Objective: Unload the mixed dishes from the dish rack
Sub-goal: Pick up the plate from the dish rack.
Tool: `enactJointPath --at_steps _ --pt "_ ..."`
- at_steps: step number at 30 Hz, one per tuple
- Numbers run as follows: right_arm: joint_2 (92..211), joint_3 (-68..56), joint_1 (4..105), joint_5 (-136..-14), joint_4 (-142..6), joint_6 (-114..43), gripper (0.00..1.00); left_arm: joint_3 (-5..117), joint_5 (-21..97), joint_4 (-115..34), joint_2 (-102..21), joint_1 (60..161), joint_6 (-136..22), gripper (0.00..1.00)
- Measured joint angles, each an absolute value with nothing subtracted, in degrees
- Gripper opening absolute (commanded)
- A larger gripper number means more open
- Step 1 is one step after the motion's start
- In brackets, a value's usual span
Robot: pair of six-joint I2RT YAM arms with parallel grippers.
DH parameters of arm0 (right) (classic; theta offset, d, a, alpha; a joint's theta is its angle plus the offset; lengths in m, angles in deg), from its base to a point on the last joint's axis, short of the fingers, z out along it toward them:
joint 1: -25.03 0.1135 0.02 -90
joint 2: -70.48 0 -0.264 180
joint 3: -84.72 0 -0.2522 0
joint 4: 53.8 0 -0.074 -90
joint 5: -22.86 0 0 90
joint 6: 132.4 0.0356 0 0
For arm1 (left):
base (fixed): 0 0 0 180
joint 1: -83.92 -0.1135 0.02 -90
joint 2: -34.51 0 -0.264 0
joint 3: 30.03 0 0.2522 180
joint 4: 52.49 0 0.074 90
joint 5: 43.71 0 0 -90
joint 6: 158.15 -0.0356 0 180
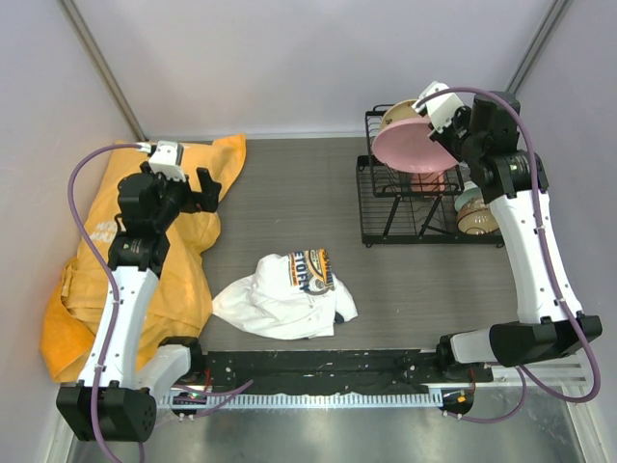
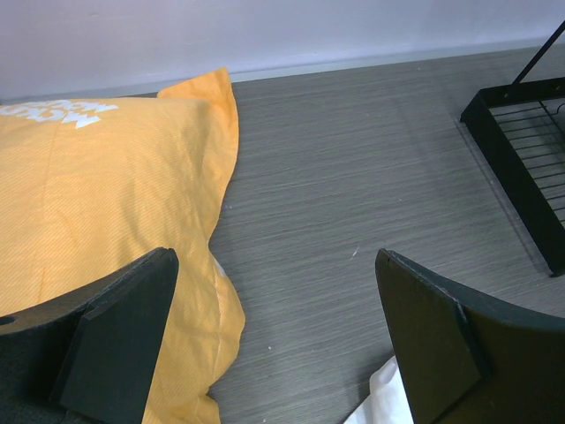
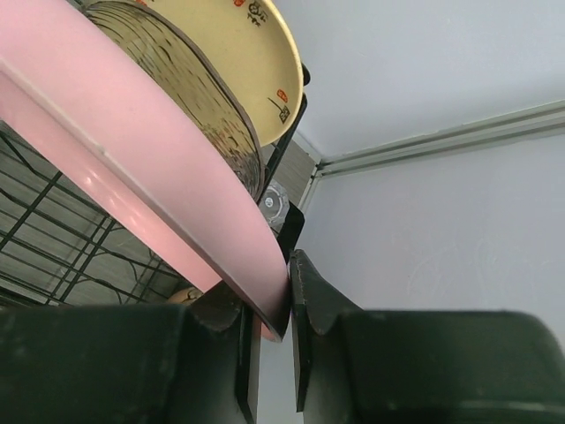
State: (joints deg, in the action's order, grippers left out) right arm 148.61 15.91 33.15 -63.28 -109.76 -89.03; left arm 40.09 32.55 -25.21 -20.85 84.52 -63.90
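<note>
My right gripper [image 1: 445, 130] is shut on the rim of the big pink plate [image 1: 410, 145] and holds it tilted above the black wire dish rack [image 1: 381, 207]. In the right wrist view the pink plate [image 3: 132, 168] runs between my fingers [image 3: 305, 291], with the cream patterned plate [image 3: 238, 53] standing behind it in the rack. The cream plate [image 1: 392, 116] stands at the rack's back. A pink mug [image 1: 429, 181] sits under the plate; the mint-green bowl [image 1: 469, 200] and tan bowl [image 1: 479, 221] sit at the rack's right. My left gripper [image 1: 198, 188] is open and empty over the table beside an orange cloth.
An orange cloth [image 1: 106, 251] covers the table's left side and shows in the left wrist view [image 2: 97, 203]. A white printed T-shirt [image 1: 289, 294] lies crumpled at front centre. The rack's corner shows in the left wrist view [image 2: 521, 150]. Walls close in behind and on both sides.
</note>
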Motion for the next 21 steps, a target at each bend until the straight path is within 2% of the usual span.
enactJointPath --at_steps 6,7,10,21 --pt "148.22 16.74 33.15 -62.8 -109.8 -90.43 0.1 40.06 32.55 -25.21 -20.85 84.52 -63.9 1.0" --pt "148.07 16.76 33.15 -62.69 -109.76 -90.67 0.05 40.06 32.55 -25.21 -20.85 84.52 -63.9 1.0" --pt "147.93 17.04 33.15 -62.56 -109.8 -91.5 0.01 40.06 32.53 -25.23 -20.85 84.52 -63.9 1.0" --pt "145.81 21.15 33.15 -64.98 -114.55 -91.74 0.01 40.06 31.46 -25.23 -20.83 84.52 -63.85 1.0"
